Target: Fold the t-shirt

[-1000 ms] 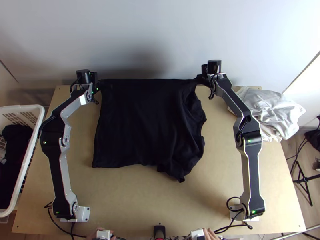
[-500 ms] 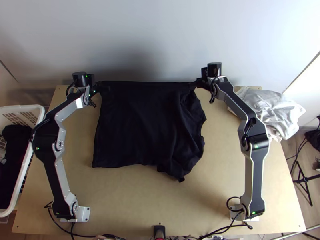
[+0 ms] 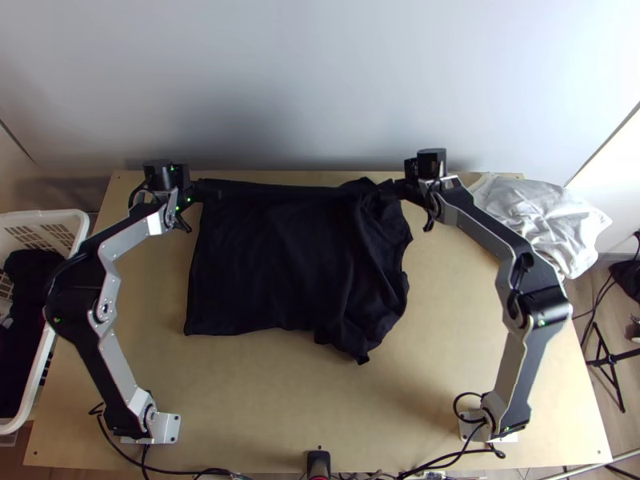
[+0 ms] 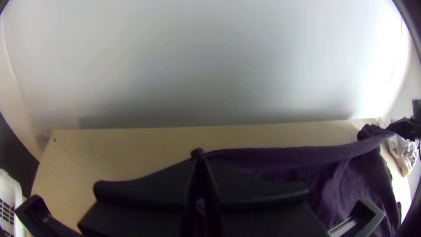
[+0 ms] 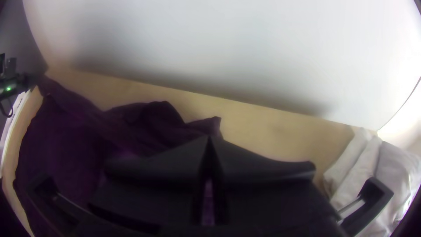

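Black t-shirt (image 3: 268, 264), one, on one table (image 3: 256, 400)

Top view: pale plain wall (image 3: 320, 72) at 12 o'clock, soft shadow low on it. Dark slanting seam at 2, brighter surface (image 3: 616, 172) past it. Light wooden table (image 3: 280, 408) from centre to 6. Wood-look floor (image 3: 590, 308) at 4, with black stand (image 3: 612, 360) on it.
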